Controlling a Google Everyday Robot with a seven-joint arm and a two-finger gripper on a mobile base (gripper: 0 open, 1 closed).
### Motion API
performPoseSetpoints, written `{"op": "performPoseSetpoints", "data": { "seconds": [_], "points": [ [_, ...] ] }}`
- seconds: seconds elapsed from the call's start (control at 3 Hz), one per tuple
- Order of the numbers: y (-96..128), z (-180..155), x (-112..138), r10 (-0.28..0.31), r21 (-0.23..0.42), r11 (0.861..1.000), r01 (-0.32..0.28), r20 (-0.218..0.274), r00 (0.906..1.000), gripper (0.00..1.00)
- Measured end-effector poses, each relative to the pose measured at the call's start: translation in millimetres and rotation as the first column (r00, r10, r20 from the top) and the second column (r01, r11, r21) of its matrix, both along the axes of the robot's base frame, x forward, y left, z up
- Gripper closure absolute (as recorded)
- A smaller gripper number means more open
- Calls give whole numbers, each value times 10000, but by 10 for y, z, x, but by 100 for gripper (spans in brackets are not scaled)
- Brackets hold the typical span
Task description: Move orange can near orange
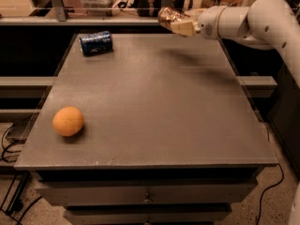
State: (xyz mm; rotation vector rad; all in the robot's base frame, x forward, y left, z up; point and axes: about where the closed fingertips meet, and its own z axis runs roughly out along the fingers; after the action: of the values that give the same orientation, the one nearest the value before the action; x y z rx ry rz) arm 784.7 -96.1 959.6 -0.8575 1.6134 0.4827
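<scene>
The orange can (pixel 168 17) is shiny golden-orange and is held in the air above the far edge of the table, right of centre. My gripper (pixel 176 22) is shut on it, at the end of the white arm that reaches in from the right. The orange (pixel 68 121) is a round matte fruit resting near the table's front left corner, far from the can.
A dark blue can (pixel 95 42) lies on its side at the table's far left. The grey table top (pixel 159 102) has drawers below its front edge. A shelf with clutter runs behind the table. Cables lie on the floor at the left.
</scene>
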Motion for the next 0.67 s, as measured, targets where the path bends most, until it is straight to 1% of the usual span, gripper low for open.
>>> {"op": "performPoseSetpoints", "data": {
  "seconds": [0.33, 0.67],
  "points": [
    [233, 332, -358, 1659, -484, 9852, -1643, 323, 9856, 100],
    [321, 197, -520, 2342, -680, 9697, -2347, -151, 9721, 100]
  ]
}}
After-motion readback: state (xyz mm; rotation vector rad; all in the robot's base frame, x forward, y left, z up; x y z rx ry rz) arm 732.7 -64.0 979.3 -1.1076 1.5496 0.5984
